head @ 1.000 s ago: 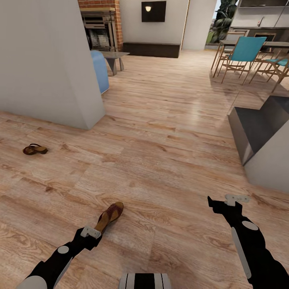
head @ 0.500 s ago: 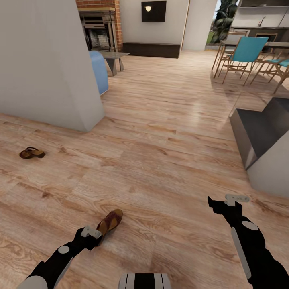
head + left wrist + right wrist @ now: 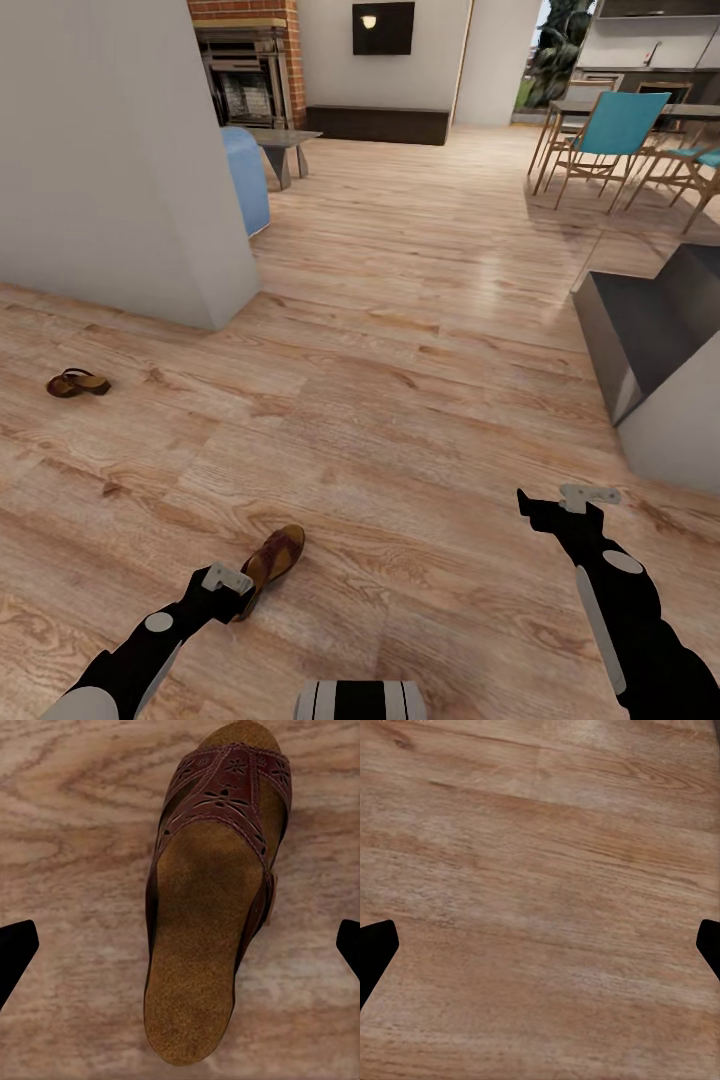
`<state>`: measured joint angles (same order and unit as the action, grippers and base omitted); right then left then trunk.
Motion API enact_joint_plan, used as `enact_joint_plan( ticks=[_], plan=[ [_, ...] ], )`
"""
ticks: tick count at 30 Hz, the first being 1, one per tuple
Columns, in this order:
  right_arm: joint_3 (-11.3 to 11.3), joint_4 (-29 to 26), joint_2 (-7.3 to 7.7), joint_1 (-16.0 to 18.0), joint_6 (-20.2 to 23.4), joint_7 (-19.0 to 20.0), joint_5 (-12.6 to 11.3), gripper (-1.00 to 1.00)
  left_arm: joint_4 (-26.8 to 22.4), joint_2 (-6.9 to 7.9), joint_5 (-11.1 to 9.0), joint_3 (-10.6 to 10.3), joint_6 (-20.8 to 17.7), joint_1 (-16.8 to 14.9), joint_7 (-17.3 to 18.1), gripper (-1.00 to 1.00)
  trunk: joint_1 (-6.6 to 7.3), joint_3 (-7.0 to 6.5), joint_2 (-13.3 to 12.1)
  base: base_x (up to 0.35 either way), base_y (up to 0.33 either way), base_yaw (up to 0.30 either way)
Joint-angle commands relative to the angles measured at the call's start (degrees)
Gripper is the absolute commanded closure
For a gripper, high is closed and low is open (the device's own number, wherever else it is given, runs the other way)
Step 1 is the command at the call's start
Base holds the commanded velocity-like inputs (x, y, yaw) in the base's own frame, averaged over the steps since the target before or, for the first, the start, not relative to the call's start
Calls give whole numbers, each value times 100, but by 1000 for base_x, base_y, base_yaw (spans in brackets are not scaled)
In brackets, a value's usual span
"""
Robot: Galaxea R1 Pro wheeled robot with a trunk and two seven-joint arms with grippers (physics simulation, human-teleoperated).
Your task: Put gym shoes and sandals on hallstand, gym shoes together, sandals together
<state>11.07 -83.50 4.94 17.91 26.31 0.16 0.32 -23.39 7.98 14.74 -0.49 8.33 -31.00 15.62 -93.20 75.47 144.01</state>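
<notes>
One brown sandal [image 3: 272, 560] lies on the wood corridor floor [image 3: 400, 420], just in front of my left gripper [image 3: 230, 588]. In the left wrist view that sandal [image 3: 217, 892] lies lengthwise between the wide-open fingertips [image 3: 15, 949], well below them and untouched. The other sandal [image 3: 77, 383] lies far to the left near the grey wall. My right gripper [image 3: 560, 505] hangs open over bare planks [image 3: 540, 870]. The gym shoes and the hallstand are out of view.
A grey wall corner [image 3: 150, 200] juts in at the left, with a blue seat [image 3: 248, 170] behind it. A dark grey step unit [image 3: 640, 340] stands at the right. Dining chairs [image 3: 610, 135] and a table are at the far right.
The whole view has shifted slightly, so the camera moved. The near sandal now sits lower in the picture, closer under the left gripper. Both arms hold the same pose.
</notes>
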Motion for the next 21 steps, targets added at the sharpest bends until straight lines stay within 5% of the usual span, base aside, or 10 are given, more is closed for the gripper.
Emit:
enact_joint_plan(
  ticks=[1, 21],
  plan=[
    [0, -8, 0, 2, 32, 2, 3, -100, 1, 4, 42, -4, 28, -2, 3, -100, 1, 4, 2, 35, 0, 0],
    [0, -8, -1, 2, 32, 2, 3, -100, 1, 4, 40, -3, 28, -2, 6, -100, 1, 4, 2, 29, 0, 0]
  ],
)
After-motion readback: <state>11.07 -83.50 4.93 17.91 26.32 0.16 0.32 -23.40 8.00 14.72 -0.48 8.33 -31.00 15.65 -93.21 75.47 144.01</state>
